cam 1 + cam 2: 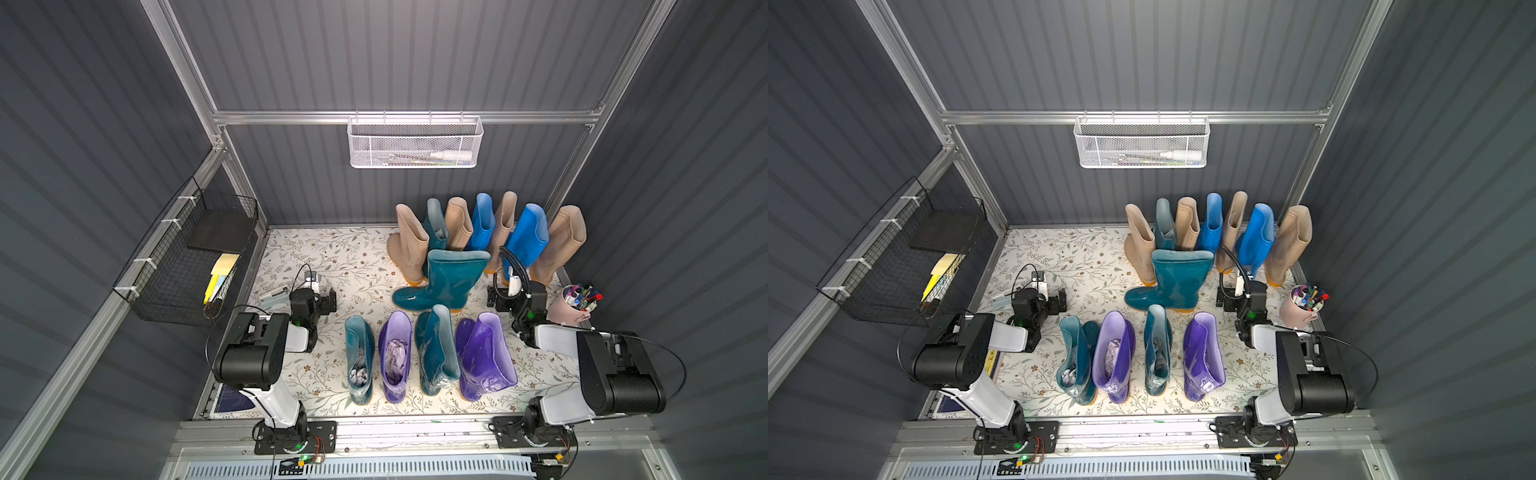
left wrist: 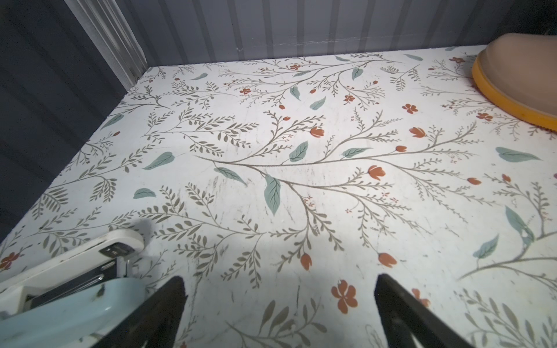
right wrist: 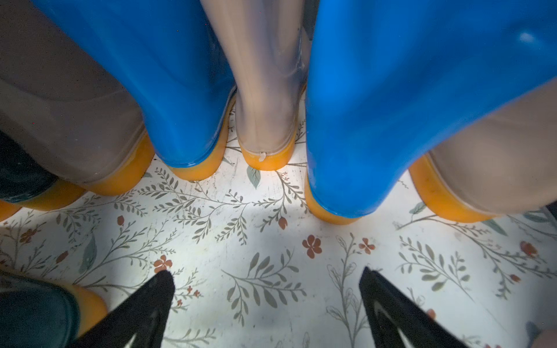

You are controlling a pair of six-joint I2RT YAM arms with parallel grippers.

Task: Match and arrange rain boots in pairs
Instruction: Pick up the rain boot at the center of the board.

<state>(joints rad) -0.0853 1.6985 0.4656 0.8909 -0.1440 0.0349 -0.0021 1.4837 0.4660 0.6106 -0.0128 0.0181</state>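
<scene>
Right wrist view: the right pincer [image 3: 266,272] is spread, empty, above the floral desk [image 3: 271,235]; just ahead of it stand a blue rain boot [image 3: 391,114], a beige boot [image 3: 268,105] and a second blue boot [image 3: 180,90], side by side. The left pincer [image 2: 278,277], also spread and empty, has another beige boot [image 2: 518,66] far ahead, off to one side

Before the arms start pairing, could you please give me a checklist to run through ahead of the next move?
1. Left gripper open and empty: ok.
2. Right gripper open and empty: ok.
3. Back row paired by colour: not ok; beige boots alternate with the back teal boot and blue boots.
4. Front row paired: not ok; front teal boots and purple boots alternate.
5. Middle teal boot beside its match: not ok; stands sideways between rows.
</scene>
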